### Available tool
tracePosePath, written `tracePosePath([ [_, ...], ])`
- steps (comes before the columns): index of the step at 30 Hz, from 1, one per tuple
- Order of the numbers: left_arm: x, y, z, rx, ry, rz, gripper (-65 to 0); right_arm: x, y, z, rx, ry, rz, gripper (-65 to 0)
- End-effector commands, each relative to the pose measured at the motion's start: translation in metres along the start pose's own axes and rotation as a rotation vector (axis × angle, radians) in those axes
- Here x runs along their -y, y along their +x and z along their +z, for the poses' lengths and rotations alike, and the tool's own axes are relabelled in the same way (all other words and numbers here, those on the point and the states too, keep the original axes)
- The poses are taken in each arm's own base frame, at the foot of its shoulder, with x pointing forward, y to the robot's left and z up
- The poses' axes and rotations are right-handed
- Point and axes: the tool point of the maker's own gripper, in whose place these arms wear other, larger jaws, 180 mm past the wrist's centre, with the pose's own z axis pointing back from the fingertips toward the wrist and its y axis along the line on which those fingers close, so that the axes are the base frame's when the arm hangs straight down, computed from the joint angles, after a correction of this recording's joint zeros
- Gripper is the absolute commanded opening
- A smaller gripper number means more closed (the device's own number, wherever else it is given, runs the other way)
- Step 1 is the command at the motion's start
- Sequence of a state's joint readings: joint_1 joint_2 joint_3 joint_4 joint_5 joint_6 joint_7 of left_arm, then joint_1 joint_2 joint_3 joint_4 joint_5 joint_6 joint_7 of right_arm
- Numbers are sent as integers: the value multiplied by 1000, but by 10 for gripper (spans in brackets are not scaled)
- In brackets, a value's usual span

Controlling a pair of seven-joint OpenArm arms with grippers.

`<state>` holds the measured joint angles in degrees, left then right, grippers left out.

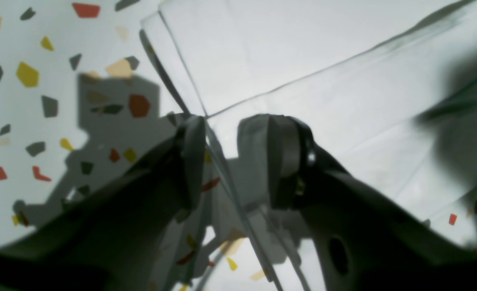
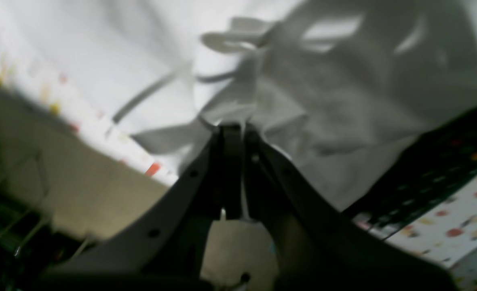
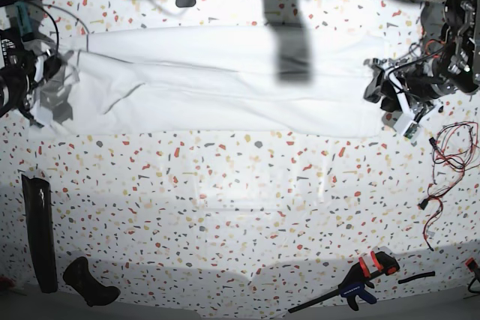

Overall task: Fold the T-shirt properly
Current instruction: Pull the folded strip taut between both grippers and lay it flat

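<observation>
Base view shows one T-shirt (image 3: 225,80) lying as a long white band across the far part of the counter (image 3: 240,200), its long axis running from 9 o'clock to 3 o'clock. It seems already folded lengthwise, so I judge that the next fold must bring one end toward the other. Two arms work here, one at each end of the band. The right end effector (image 3: 41,73) is at 9 o'clock; in its wrist view the fingers are pressed together and pinch a bunched piece of the cloth, which hangs a little lifted from the counter. The left end effector (image 3: 394,99) is at 3 o'clock; in its wrist view the fingers (image 1: 281,157) stand spread, with the hem edge and a corner of the shirt just between and ahead of them, but I cannot tell if they touch it. So each arm is near its own end, and the shirt lies toward the middle from both. Near 5 o'clock on the counter there is one clamp (image 3: 360,282), and at 4 o'clock some loose wires (image 3: 450,148), both well apart from the shirt.
</observation>
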<state>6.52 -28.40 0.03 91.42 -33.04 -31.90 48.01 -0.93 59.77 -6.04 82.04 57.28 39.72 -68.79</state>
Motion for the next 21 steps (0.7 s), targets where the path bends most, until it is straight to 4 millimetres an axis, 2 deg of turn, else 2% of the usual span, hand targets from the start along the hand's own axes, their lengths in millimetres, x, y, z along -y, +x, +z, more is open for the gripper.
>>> tracePosePath([
  [1, -4, 14, 6, 41, 5, -18, -403, 15, 2, 11, 4, -55, 8, -650],
  [6, -4, 14, 6, 39, 5, -17, -403, 21, 11, -10, 69, -96, -8, -650],
  [10, -4, 11, 6, 24, 6, -17, -404, 19, 7, -31, 38, -123, -5, -650],
  [11, -4, 11, 6, 25, 6, -17, -411, 18, 7, -34, 34, -123, -6, -621],
  [13, -5, 14, 6, 31, 7, -20, -435, 17, 9, -37, 42, -130, -1, -499],
  [15, -5, 15, 6, 34, 8, -21, -435, 22, 12, -37, 53, -157, 11, -422],
  [16, -5, 15, 6, 34, 9, -21, -435, 27, 12, -35, 50, -183, 22, -403],
  [19, -10, 14, 6, 28, 33, -42, -435, 52, 15, -24, 38, -308, -26, -397],
  [21, -15, 18, 7, 46, 66, -75, -435, 64, 26, -13, 69, -355, -55, -397],
])
